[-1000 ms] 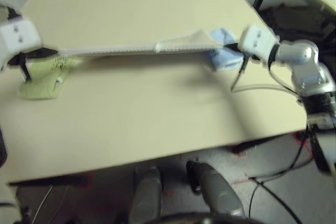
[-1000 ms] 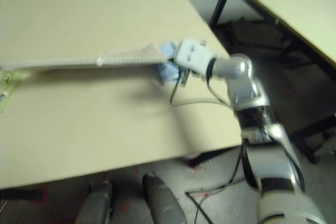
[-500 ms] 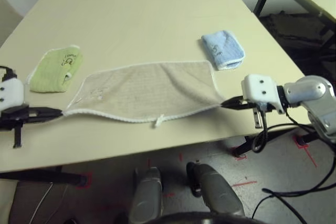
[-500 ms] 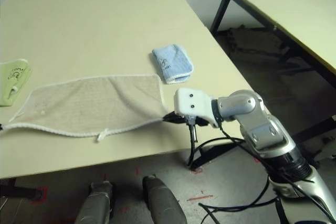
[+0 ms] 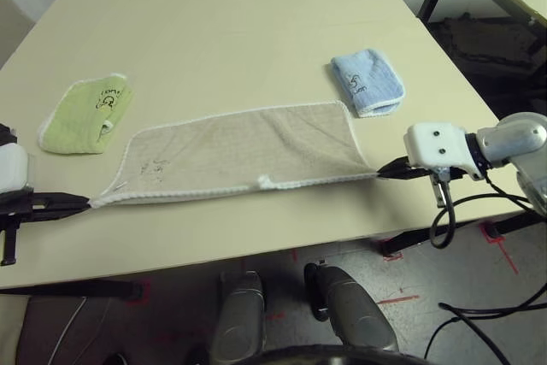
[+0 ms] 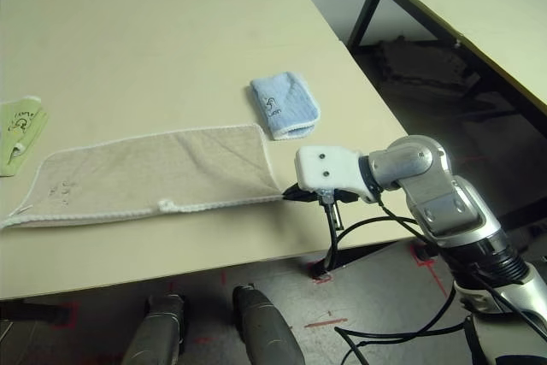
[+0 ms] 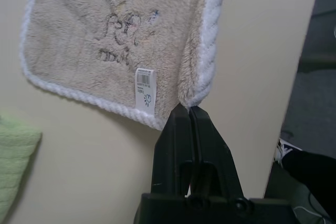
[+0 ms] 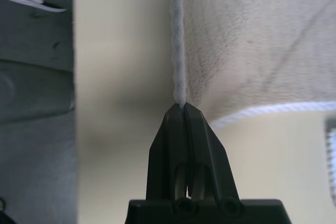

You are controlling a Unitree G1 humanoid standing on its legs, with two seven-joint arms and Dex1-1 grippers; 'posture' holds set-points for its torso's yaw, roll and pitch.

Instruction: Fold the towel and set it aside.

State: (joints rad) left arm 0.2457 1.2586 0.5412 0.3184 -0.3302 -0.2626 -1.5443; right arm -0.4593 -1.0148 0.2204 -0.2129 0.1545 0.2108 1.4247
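The towel (image 5: 239, 150) lies spread flat near the front edge of the table (image 5: 256, 32), stretched between both arms. The left gripper (image 7: 187, 109) and right gripper (image 8: 181, 106) each pinch a near corner tight, fingers fully closed. The towel's dark logo (image 7: 123, 35) is too fuzzy to read.

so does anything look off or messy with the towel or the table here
Nothing stands out. The towel lies spread on the table, pinched at its two near corners by the left tool and right tool. The green towel and blue towel sit folded, apart from it.
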